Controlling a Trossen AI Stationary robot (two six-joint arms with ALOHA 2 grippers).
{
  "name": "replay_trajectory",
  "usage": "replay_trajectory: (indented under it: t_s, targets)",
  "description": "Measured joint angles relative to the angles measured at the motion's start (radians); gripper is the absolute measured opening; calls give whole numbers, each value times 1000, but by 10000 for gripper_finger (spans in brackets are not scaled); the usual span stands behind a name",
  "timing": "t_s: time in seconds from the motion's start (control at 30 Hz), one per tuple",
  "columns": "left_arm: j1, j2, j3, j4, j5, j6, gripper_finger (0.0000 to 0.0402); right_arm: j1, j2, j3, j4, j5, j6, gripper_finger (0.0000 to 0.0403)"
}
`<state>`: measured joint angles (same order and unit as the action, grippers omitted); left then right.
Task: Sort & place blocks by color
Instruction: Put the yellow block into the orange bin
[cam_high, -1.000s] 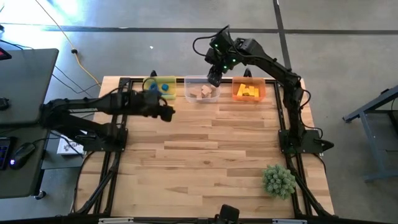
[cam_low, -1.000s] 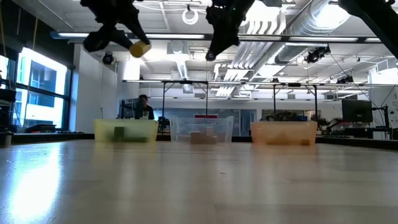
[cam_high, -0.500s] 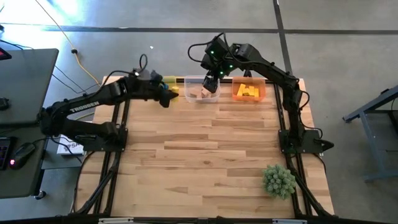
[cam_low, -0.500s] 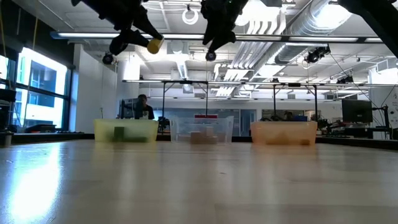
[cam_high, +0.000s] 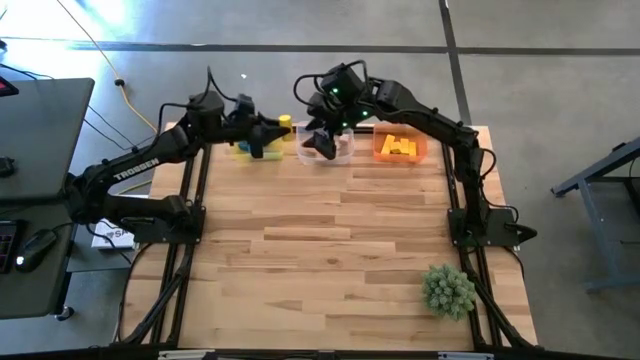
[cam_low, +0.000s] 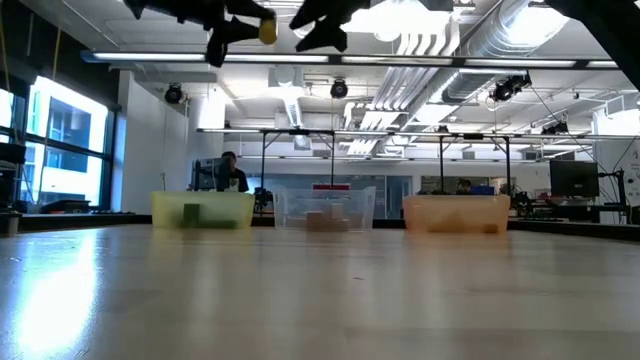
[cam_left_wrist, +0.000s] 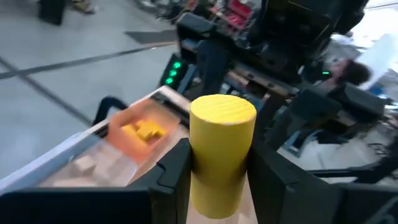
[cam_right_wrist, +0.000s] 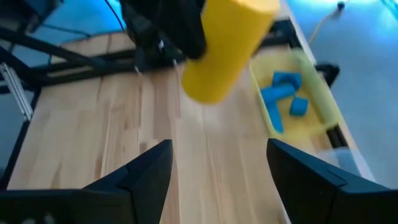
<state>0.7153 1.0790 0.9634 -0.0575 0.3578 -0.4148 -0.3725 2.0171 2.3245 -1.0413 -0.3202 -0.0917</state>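
My left gripper (cam_high: 268, 132) is shut on a yellow round block (cam_high: 285, 122), high above the table's far edge between the yellow bin (cam_high: 252, 146) and the clear bin (cam_high: 338, 152). The left wrist view shows this block (cam_left_wrist: 221, 149) between my fingers. My right gripper (cam_high: 322, 140) hangs open over the clear bin, facing the block (cam_right_wrist: 225, 53) with nothing between its fingers (cam_right_wrist: 146, 177). Blue blocks (cam_right_wrist: 285, 93) lie in the yellow bin, tan blocks (cam_left_wrist: 82, 165) in the clear bin, and yellow blocks (cam_high: 401, 147) in the orange bin (cam_high: 418, 152). My left gripper pinches the yellow block's round side (cam_left_wrist: 200, 182) between its two fingers (cam_left_wrist: 171, 175). The fingers come about level from the table's left. The block's flat end (cam_left_wrist: 222, 111) sticks up above the fingertips, and the block is lifted well clear of table and bins.
The three bins stand in a row along the far edge. A spiky green plant ball (cam_high: 447, 290) sits near the front right corner. The wide wooden tabletop (cam_high: 320, 250) stretches in front of the bins. A person (cam_low: 230, 172) sits in the room beyond.
My left gripper has swung toward the far edge and rightward, risen and rolled, carrying the yellow block from above the table's left part to beside the clear bin. My right gripper has moved left toward the block, risen, and spread its fingers wider.
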Motion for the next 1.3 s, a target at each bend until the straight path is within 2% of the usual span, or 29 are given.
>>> replay_trajectory:
  t_s: [0.3, 0.9, 1.03, 1.23, 1.3]
  targets:
    - [26, 0, 0, 89, 110, 6, 99, 15, 0, 0, 176, -5, 89, 250]
    - [26, 19, 0, 254, 110, 8, 99, 15, 0, 0, 334, -27, 276, 247]
    - [26, 38, 0, 281, 109, 7, 99, 15, 0, 0, 332, -20, 275, 216]
    - [26, 54, 0, 307, 108, 1, 99, 15, 0, 0, 324, -13, 264, 128]
    - [27, 59, 0, 309, 104, 1, 99, 14, 0, 0, 322, -10, 267, 109]
